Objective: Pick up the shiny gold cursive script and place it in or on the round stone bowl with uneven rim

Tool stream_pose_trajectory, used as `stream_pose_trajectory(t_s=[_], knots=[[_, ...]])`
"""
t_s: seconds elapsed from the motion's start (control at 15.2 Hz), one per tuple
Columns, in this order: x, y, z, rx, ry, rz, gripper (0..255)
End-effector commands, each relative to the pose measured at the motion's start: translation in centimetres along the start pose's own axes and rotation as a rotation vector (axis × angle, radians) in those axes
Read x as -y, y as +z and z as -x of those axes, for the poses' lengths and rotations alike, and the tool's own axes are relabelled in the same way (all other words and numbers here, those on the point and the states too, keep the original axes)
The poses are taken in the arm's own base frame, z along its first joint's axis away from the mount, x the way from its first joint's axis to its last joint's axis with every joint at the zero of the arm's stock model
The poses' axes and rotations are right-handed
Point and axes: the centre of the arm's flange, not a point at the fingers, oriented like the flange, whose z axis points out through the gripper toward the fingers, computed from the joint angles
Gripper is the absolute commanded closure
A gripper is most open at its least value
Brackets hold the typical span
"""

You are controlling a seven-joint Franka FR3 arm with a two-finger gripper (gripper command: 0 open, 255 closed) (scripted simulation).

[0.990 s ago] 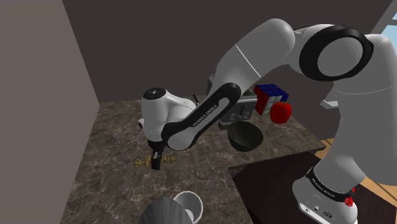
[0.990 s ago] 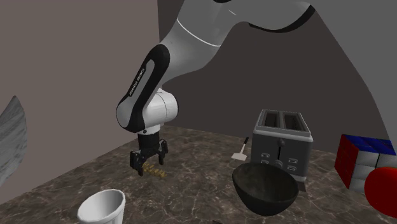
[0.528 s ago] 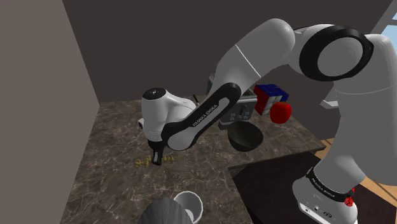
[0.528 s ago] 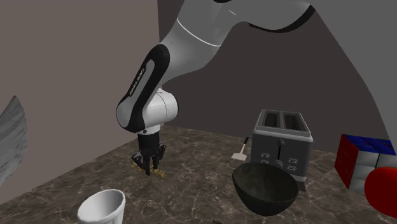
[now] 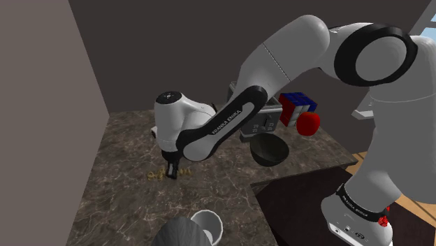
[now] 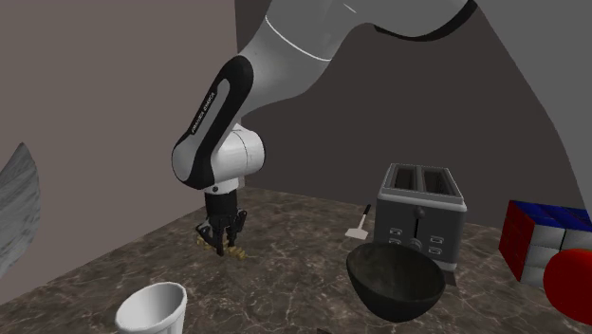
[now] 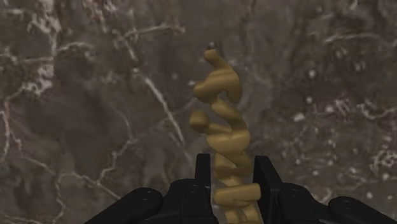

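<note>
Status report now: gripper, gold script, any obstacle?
Gripper shut on gold script. Script low by marble counter. Dark bowl apart, toaster behind it.

Odds and ends on a dark veined desk (image 6: 294,275), set in a corner of plain grey-brown walls

Silver two-slot toaster (image 6: 421,216) toward the back, slots up, button panel turned to the second exterior view; small white spatula (image 6: 361,226) flat on the stone just beside it, on that view's left; colourful puzzle cube (image 6: 537,239) off to the toaster's right, with a round red thing (image 6: 572,287) close in front, overlapping it in both outside views; white cup (image 6: 152,309) upright near the front edge, well apart from the toaster; in the shoulder view, grey streaked cylinder (image 5: 177,233) right next to that cup at the bottom edge; strip of tan wooden floor (image 5: 361,156) past the desk's right side
</note>
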Motion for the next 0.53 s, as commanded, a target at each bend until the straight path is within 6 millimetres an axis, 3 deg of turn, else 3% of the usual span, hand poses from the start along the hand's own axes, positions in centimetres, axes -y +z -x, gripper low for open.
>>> stream_pose_trajectory(t_s=[0.0, 0.46], knots=[[0.0, -1.0, 0.1, 0.0, 0.0, 0.0, 255], [-0.1, -4.7, 0.0, 0.0, 0.0, 0.0, 255]])
